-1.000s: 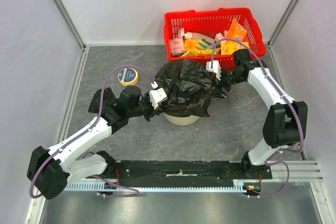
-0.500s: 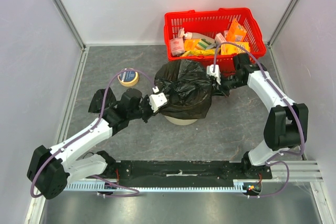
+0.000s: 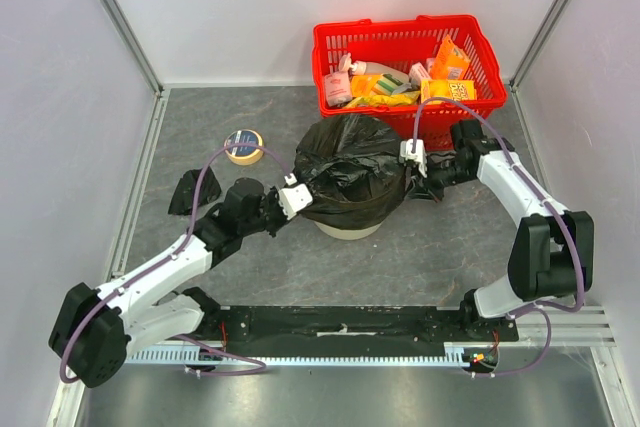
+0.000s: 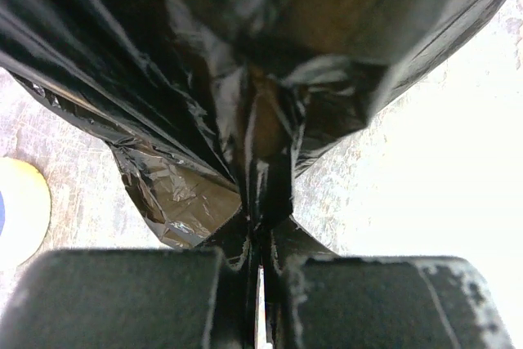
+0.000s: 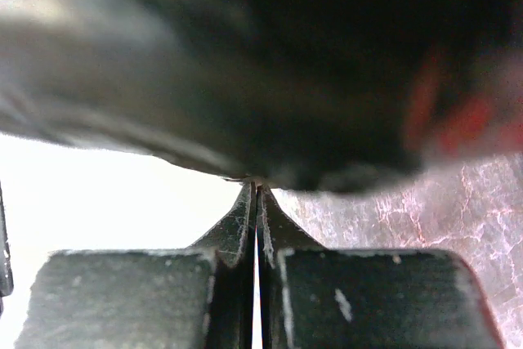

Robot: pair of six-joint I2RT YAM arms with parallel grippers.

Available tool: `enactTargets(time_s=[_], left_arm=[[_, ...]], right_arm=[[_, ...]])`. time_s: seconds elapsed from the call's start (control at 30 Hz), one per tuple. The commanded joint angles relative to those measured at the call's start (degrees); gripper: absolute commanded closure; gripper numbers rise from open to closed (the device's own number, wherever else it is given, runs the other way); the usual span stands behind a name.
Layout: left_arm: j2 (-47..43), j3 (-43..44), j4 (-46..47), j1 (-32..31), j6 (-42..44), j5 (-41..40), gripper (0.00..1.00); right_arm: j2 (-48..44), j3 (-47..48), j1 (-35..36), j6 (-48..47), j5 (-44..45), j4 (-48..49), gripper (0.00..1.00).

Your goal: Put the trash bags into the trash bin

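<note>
Both arms have shifted over the last second. The left fingers point(image 3: 300, 196) have drawn back and down toward the left. The right fingers point(image 3: 412, 169) have dropped from beside the red wire basket point(image 3: 408, 39) to the right flank of the black trash bag point(image 3: 350, 172). The bag now spreads wider than before.

Position: the bag is draped over the mouth of the beige trash bin point(image 3: 345, 230), which stands mid-counter. Only the bin's lower wall shows beneath the film.

Left fingers, wrist view: the left fingers point(image 4: 271, 244) are pressed together on a pleat of the bag point(image 4: 204, 79), and the film fans upward from the pinch.

Right fingers, wrist view: the right fingers point(image 5: 263, 210) are closed tip to tip. They meet the underside of the bag point(image 5: 245, 55), which is blurred. The top view shows the bag's edge drawn to them.

Other items: a second black bag point(image 3: 188, 190) lies crumpled on the grey counter point(image 3: 400, 267) left of the left arm, apart from the bin. A tape roll point(image 3: 243, 144) lies behind it. The basket holds packaged goods.
</note>
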Motion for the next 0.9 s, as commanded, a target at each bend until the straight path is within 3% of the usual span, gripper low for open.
enactTargets(time_s=[0.0, 0.2, 0.3, 0.37, 0.43, 0.6, 0.87], left_arm=[[0.03, -2.49, 7.67, 0.79, 3.53, -0.14, 0.98], [0.74, -3.29, 11.73, 1.67, 2.92, -0.23, 0.98], [0.82, -2.59, 12.17, 1.67, 2.39, 0.47, 0.98], [1.00, -1.62, 11.21, 1.75, 2.13, 1.34, 0.98], [1.18, -0.57, 9.89, 1.75, 1.87, 2.14, 0.98], [1.09, 1.89, 7.61, 1.76, 1.69, 3.37, 0.98], [1.44, 3.92, 6.28, 1.67, 1.51, 4.42, 0.98]], right_arm=[[-1.77, -1.58, -1.52, 0.76, -0.72, 3.12, 1.00], [-3.35, -2.46, -1.52, 1.90, 0.68, 3.30, 0.99], [-4.76, -1.41, -1.61, 2.00, 2.01, 1.72, 0.70], [-5.37, 0.43, -1.52, 0.68, 2.10, -0.64, 0.58], [-5.90, 2.71, -1.52, -0.38, 1.48, -3.72, 0.32], [-5.64, 6.49, -1.52, -1.08, -1.76, -4.00, 0.02], [1.21, 12.39, -1.43, -1.95, -9.32, -5.57, 0.02]])
